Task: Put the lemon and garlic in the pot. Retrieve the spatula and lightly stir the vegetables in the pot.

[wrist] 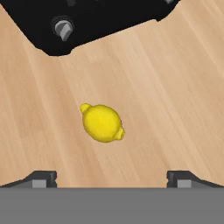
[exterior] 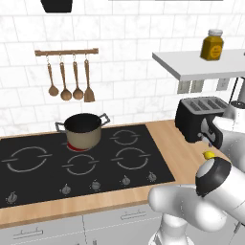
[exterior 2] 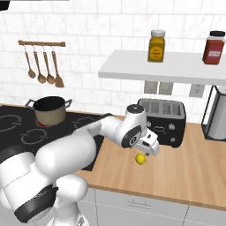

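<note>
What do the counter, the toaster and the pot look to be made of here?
Counter: light wood, matte, with visible straight grain lines. Toaster: black casing with a soft sheen, plastic or painted metal; the look leaves it open; its knob looks grey metal. Pot: beige sides, dark interior, grey handles, probably enamelled metal, though the rendering can't settle it.

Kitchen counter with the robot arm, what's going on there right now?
The white arm is reaching over the wooden counter in front of the black toaster, with its gripper open and poised just above a lemon lying on the wood. Nothing is held yet. The pot sits on a glowing red burner at the back of the stove; from here its inside just looks dark. Wooden utensils hang on a wall rail behind it.
</note>
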Robot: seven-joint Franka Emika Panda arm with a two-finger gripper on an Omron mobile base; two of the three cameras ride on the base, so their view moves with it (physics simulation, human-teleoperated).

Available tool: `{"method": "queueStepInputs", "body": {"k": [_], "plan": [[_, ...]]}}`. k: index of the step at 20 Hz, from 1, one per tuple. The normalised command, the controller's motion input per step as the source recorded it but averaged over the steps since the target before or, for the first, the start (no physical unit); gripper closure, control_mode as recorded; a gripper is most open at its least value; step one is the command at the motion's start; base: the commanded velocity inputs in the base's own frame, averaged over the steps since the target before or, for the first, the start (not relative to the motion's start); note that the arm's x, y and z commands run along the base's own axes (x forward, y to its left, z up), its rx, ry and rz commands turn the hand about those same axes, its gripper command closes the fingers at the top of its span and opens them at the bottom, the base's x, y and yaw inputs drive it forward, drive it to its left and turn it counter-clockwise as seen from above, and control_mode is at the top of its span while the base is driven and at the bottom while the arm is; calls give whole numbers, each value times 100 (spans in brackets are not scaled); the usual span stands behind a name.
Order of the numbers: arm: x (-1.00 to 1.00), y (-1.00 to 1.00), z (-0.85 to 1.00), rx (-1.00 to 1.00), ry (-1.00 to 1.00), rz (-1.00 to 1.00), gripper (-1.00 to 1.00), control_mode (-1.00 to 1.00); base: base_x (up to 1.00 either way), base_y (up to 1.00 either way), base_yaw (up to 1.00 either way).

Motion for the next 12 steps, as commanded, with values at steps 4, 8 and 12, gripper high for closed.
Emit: {"method": "queueStepInputs", "body": {"k": [4,8,12], "plan": [[9,-7,-40,-2,2,17,-100,-100,0,0,0],[21,0,-45,0,3,18,-100,-100,0,0,0],[25,0,-41,-1,3,15,-100,-100,0,0,0]]}}
